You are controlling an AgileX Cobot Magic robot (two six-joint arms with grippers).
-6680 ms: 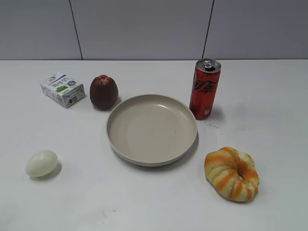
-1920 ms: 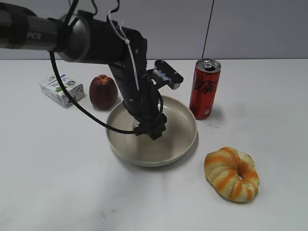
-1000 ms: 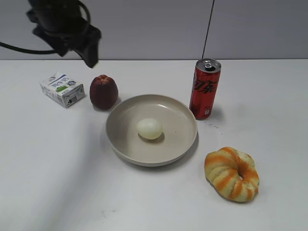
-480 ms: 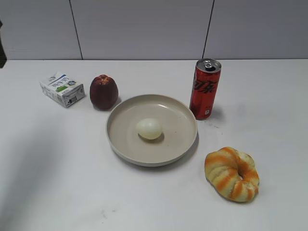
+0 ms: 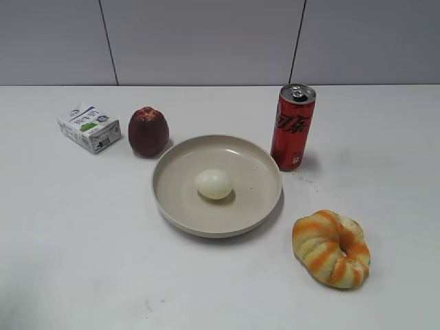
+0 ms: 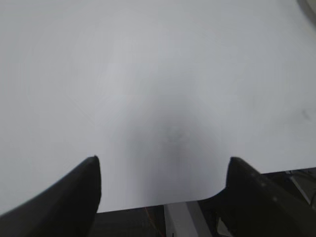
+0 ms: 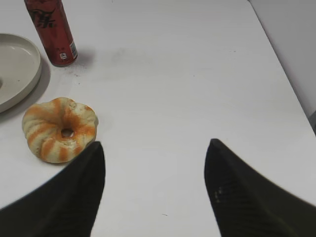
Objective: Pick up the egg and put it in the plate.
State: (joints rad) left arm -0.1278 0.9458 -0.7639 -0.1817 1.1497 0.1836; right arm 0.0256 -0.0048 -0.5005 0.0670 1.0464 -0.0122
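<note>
The pale off-white egg (image 5: pixel 214 184) lies inside the beige round plate (image 5: pixel 179 206) at the table's middle. Part of the plate's rim shows in the right wrist view (image 7: pixel 29 79). Neither arm shows in the exterior view. My left gripper (image 6: pixel 163 165) is open and empty over bare white table near its edge. My right gripper (image 7: pixel 155 148) is open and empty over bare table, to the right of the bread ring.
A dark red apple (image 5: pixel 148 130) and a small milk carton (image 5: pixel 89 127) stand at the back left. A red soda can (image 5: pixel 292 127) stands right of the plate. An orange-striped bread ring (image 5: pixel 331 247) lies at the front right.
The left arm carried the egg from the front left into the plate, let it go, then pulled away up and left out of the exterior view. The egg rests in the plate.
</note>
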